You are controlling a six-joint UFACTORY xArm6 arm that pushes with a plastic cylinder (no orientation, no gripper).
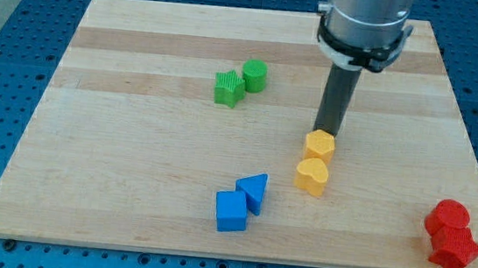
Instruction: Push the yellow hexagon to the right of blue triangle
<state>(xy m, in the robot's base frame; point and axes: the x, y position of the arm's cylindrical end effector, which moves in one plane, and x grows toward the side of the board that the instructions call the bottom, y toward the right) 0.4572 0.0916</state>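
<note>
Yellow hexagon (319, 145) sits right of the blue triangle (254, 191), touching a yellow heart (311, 175) below it. My tip (325, 131) (a bare rod, no end effector to open or close) touches its top edge; I'd push gently down-left, steering past the heart.

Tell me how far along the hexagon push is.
Done: my tip sits at the yellow hexagon's top edge. In hand: pushing it. Left: it lies up and right of the blue triangle, with the yellow heart touching it below.

Pale striped wooden board (139, 72) on blue pegboard table (5, 6) — yellow hexagon block (319, 145), yellow heart block (311, 175), blue triangle block (254, 189), blue cube (231, 211), two green blocks (240, 81), two red blocks (451, 235) — dark rod (339, 95).
</note>
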